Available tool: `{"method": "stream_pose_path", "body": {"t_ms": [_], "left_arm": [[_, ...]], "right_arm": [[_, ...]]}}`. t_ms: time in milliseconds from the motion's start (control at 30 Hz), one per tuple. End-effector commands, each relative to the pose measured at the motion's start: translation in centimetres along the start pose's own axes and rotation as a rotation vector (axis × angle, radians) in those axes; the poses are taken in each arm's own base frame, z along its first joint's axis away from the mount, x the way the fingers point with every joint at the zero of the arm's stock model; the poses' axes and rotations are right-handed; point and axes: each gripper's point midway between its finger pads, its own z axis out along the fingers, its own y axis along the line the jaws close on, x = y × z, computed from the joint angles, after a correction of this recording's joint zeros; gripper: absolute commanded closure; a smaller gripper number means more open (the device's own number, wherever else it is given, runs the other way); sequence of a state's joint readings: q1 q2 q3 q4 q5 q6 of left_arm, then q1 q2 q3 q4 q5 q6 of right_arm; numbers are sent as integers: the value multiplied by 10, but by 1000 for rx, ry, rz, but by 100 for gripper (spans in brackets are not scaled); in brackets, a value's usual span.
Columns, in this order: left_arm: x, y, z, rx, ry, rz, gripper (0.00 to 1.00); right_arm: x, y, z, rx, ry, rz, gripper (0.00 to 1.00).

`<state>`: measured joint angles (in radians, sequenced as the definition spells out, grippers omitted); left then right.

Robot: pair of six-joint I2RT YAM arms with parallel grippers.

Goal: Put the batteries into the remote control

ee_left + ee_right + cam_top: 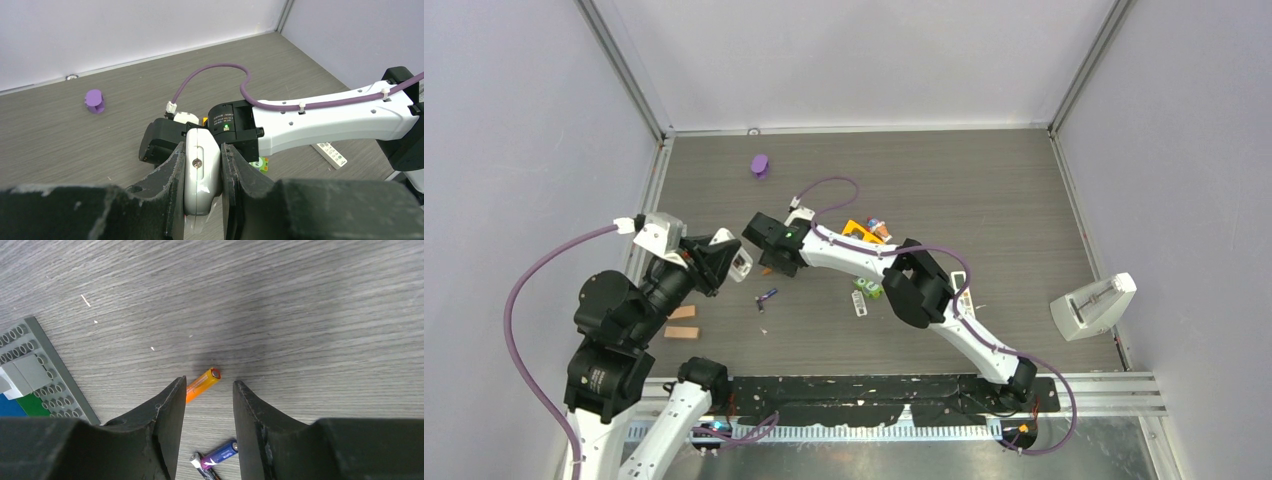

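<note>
My left gripper (202, 150) is shut on the white remote control (202, 167), which stands on end between its fingers, seen also from above (740, 263). Three batteries lie on the table. The orange one (202, 384) lies slanted just beyond the tips of my right gripper (208, 382), partly behind the left finger. The purple one (220, 454) and a dark one (210, 471) lie lower down between the fingers. My right gripper (771, 262) is open and holds nothing, low over the table close to the left gripper. The orange battery (767, 270) and the purple battery (767, 295) lie beneath it.
A grey studded baseplate (45, 375) lies left of the right fingers. A purple spool (760, 165) stands at the back. A green toy block (869, 290), an orange piece (859, 232) and a slim white keypad remote (330, 154) lie under the right arm. Wooden blocks (682, 322) lie near left.
</note>
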<state>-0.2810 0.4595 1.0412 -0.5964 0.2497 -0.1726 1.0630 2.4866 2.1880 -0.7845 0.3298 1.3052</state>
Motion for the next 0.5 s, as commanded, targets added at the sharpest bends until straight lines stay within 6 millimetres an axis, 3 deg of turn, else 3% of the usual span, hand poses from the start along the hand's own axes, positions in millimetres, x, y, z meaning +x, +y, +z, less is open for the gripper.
{"method": "stream_pose_path", "body": {"t_ms": [0,333,467], "left_arm": [[-20,3,-5,-29,-74,16,100],[-33,17,-14,-125,-139,4,100],[-50,26,-26,-195,-221,-7,100]], "right_arm": [[-4,2,16,4,-44,-1,57],[-9,7,19,-26,-87,-171,61],[-8,-7,28,21,-132,-316,62]]}}
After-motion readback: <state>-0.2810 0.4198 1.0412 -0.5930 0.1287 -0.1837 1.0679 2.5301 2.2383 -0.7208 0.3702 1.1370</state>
